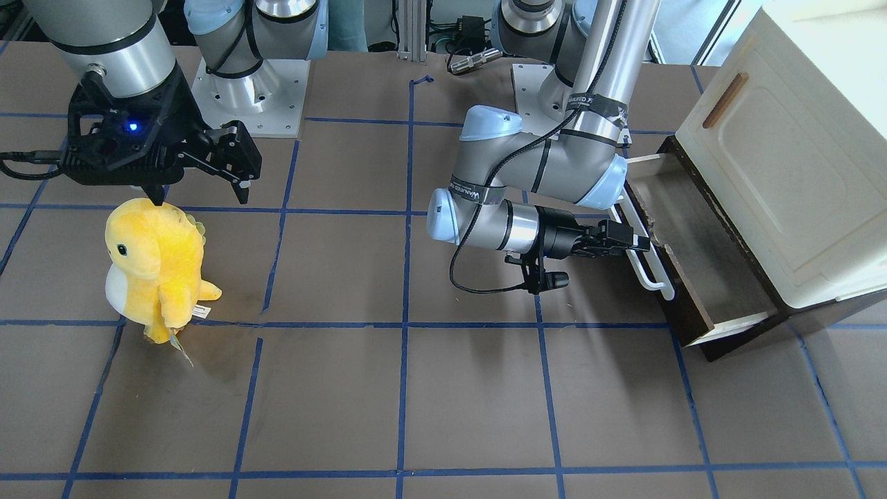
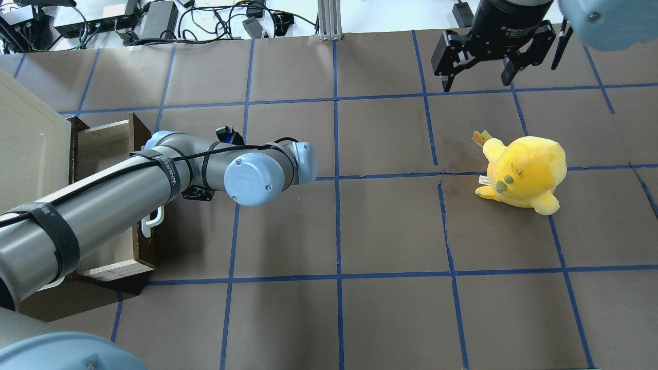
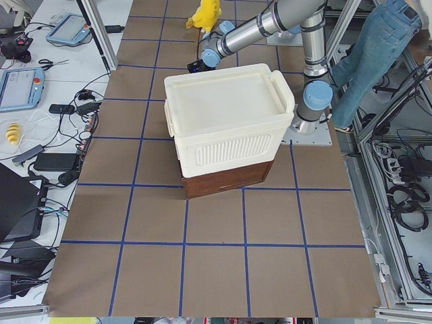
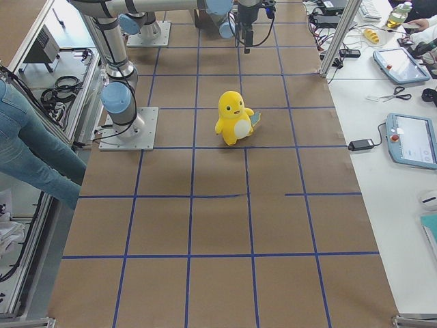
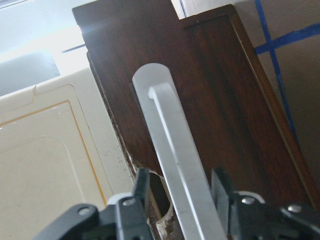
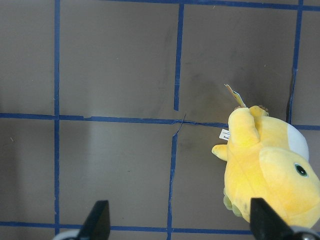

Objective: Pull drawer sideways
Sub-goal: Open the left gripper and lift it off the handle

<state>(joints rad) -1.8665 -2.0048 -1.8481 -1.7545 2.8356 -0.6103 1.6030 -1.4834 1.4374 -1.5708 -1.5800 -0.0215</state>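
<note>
The dark brown drawer (image 1: 693, 235) stands pulled partway out from under the cream cabinet (image 1: 783, 159), showing pale sides and a grey-brown floor. Its white bar handle (image 1: 651, 274) runs along the front. My left gripper (image 1: 641, 242) is at the handle's upper part, partly open around it. In the left wrist view the fingers (image 5: 140, 195) sit close on either side of the handle (image 5: 175, 165). In the overhead view the drawer (image 2: 103, 149) shows partly under my left arm, which hides the gripper. My right gripper (image 2: 478, 77) is open and empty, far from the drawer.
A yellow plush toy (image 1: 156, 263) stands on the brown table just below my right gripper (image 1: 201, 197); it also shows in the right wrist view (image 6: 270, 170). The cabinet door has a small brown handle (image 1: 724, 100). Blue tape lines grid the table.
</note>
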